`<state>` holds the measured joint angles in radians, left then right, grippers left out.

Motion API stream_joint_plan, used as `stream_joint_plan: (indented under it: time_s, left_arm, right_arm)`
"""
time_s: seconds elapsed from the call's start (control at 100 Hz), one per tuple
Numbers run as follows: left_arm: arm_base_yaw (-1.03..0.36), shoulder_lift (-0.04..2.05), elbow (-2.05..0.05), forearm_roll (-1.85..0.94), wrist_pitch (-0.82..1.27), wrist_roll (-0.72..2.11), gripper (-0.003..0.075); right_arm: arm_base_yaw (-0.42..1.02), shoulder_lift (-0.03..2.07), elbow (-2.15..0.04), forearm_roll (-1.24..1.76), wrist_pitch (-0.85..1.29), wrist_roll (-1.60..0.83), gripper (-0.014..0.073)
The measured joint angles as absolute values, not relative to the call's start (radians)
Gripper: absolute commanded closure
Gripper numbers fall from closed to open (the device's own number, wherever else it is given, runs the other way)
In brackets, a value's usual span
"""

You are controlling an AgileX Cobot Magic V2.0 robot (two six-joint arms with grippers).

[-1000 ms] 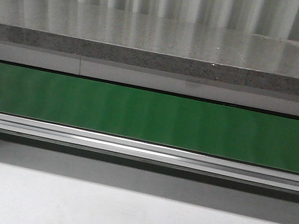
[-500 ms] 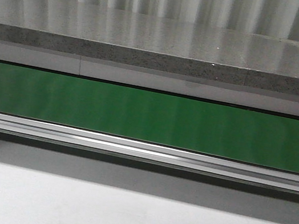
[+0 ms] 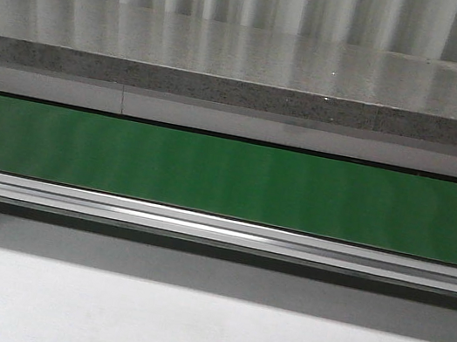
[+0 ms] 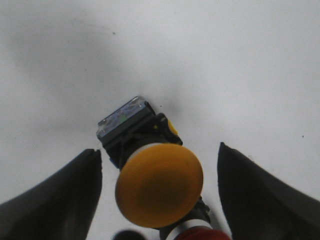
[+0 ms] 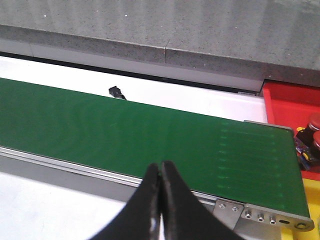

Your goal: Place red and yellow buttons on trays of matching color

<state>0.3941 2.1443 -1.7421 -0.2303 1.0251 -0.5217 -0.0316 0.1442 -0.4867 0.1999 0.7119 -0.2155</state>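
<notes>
In the left wrist view, a yellow button [image 4: 159, 185] lying on its side on the white table [image 4: 225, 65], mushroom cap turned toward the camera, black body and clear contact block [image 4: 122, 116] pointing away. Placed between the two dark fingers [image 4: 55, 200] of the left gripper [image 4: 159, 192], about midway, with a visible gap on both sides. Jaws spread wide, gripping nothing, touching the button nowhere as far as seen. Just below the yellow cap, at the picture edge, a piece of a red button [image 4: 197, 234], probably touching the yellow one, though too cropped to say for sure.

In the right wrist view, the right gripper [image 5: 160, 182] with fingers pressed together, nothing between them, hanging above the near edge of the green conveyor belt [image 5: 125, 135]. Well apart from it, past the belt end, a red tray [image 5: 292, 100] with red buttons [image 5: 314, 131] inside, and a strip of a yellow tray [image 5: 310, 177] next to it. Behind the belt, a grey stone ledge [image 5: 175, 30].

In the front view, only the green belt [image 3: 227, 178], its metal rail [image 3: 218, 229] and the table surface [image 3: 200, 334]; no arm or button seen there.
</notes>
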Motion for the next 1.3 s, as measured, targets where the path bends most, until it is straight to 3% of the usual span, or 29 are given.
stream_joint_plan:
  time_s: [0.12,0.21,0.39,0.87,1.3]
  left_arm:
    - [0.394,2.146,-1.742,-0.222,1.015,-0.522,0.0516]
    - [0.394,2.146,-1.747,-0.22,1.015,-0.522,0.0566]
    - [0.394,2.146,-1.787,-0.191,1.061,-0.491,0.0564]
    - [0.358,1.974,-1.93,-0.17,1.238,-0.099,0.0564]
    - [0.206,1.773,-1.643,-0.172,1.243,0.037,0.0564]
  right_arm:
    - [-0.032,0.144,-0.487,0.2,0.712,-0.216,0.0659]
    - [-0.032,0.144,-0.487,0.2,0.712,-0.216,0.0659]
    - [-0.032,0.144,-0.487,0.2,0.712,-0.216,0.0659]
    - [-0.032,0.144,-0.487,0.2,0.712,-0.216,0.0659]
    - [-0.032,0.144,-0.487,0.2,0.712,-0.217,0.0659]
